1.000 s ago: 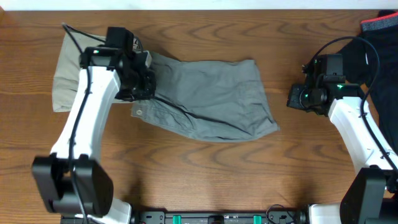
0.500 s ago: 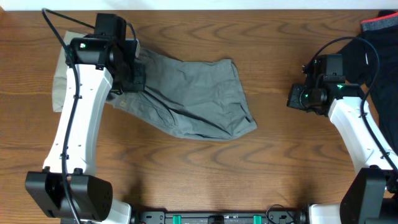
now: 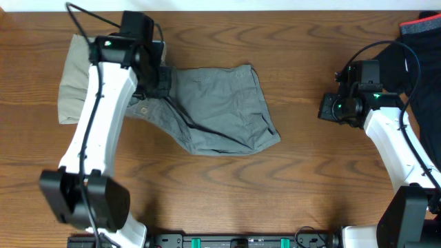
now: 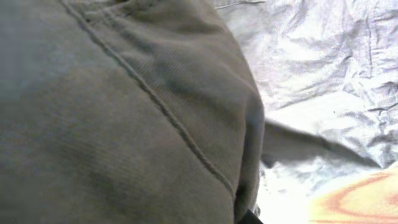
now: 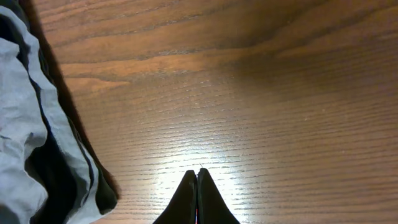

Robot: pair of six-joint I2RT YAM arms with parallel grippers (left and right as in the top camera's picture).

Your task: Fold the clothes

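Pinching rumpled mid-grey cotton shorts (image 3: 220, 110) at their 9 o'clock end in left gripper (image 3: 157, 79), with right gripper (image 5: 197, 173) pressed together, empty, at 3 o'clock.

Table (image 3: 227, 186); grey shorts (image 3: 220, 110), khaki shorts (image 3: 72, 89), black garment (image 3: 431, 69)

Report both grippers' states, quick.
Left gripper: closed on the grey shorts, at the waistband end.
Right gripper: closed, holding nothing, above the wooden table.
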